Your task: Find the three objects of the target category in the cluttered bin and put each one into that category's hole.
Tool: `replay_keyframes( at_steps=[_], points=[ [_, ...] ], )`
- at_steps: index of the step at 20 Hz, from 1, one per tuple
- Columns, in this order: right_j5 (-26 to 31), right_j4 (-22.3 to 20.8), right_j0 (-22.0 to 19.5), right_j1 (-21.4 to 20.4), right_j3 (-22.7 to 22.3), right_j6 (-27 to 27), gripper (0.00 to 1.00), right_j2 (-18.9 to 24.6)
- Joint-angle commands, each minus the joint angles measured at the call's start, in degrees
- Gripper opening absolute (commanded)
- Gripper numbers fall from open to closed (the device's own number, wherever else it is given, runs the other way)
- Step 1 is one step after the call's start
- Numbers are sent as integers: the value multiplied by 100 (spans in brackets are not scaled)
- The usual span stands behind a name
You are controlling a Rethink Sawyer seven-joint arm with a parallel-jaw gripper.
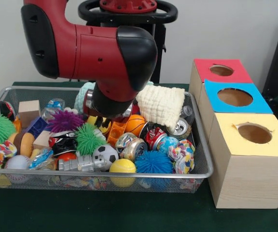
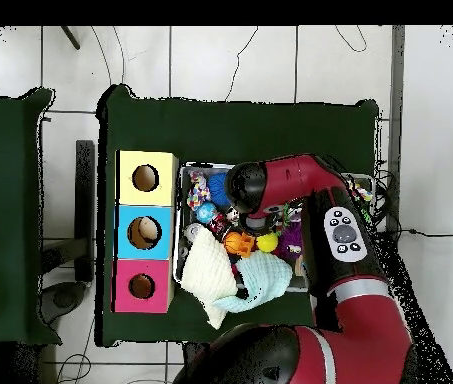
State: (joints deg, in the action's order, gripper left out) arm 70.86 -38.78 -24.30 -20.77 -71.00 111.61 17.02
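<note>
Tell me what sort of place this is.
Probably a robotics lab set up for a sorting test. A red arm reaches into a mesh bin crammed with toys and cans, three wooden boxes with holed coloured tops stand beside it, and cables trail over the tiled floor.

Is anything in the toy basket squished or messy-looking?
Yes. Some drink cans near the middle of the bin look crushed and dented. A cream cloth lies draped over the far rim instead of fully inside. Also, the yellow box's hole has torn, ragged edges, while the blue hole looks neatly cut.
</note>
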Motion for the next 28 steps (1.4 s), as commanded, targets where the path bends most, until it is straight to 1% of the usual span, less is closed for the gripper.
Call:
replay_keyframes(
  at_steps=[1,7,14,16,19,20,21,22,28],
  points=[
    [-123,-50,10,514,-10,-554,0,59],
    [-53,-49,17,518,14,-589,0,43],
    [31,-72,90,550,73,-446,0,-47],
    [-6,-85,81,532,13,-460,0,-67],
    [69,-42,75,566,91,-507,0,-40],
    [69,-37,72,570,104,-528,0,-27],
    [-64,-31,52,545,60,-512,0,1],
    [-69,-32,51,546,62,-530,100,8],
    [-123,-26,29,522,24,-579,100,36]
  ],
)
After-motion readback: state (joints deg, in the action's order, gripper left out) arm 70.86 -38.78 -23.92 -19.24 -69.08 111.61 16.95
